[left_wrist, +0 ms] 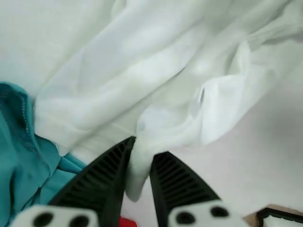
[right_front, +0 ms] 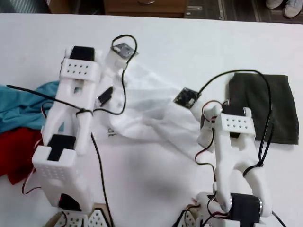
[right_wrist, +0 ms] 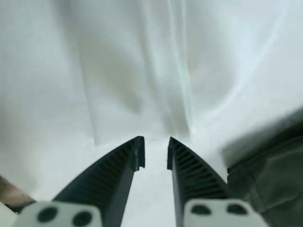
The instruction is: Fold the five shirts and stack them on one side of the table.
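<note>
A white shirt [right_front: 147, 106] lies crumpled in the middle of the table, pulled into a ridge between the two arms. My left gripper [left_wrist: 141, 161] is shut on a fold of this white shirt [left_wrist: 156, 85] at its left side; in the high view the left gripper [right_front: 106, 97] hangs next to the teal shirt [right_front: 23, 106]. My right gripper [right_wrist: 155, 151] stands at the white shirt's [right_wrist: 142, 61] right edge with its jaws nearly together, and the pleats run into its tips. A dark folded shirt [right_front: 265, 106] lies flat at the right. A red shirt [right_front: 16, 149] is heaped at the left edge.
The teal shirt [left_wrist: 23, 156] lies close beside the left fingers. The dark shirt [right_wrist: 270, 175] sits just beside the right gripper. Black cables loop over both arms. Bare white table [right_front: 151, 179] stretches in front of the white shirt, with more at the back.
</note>
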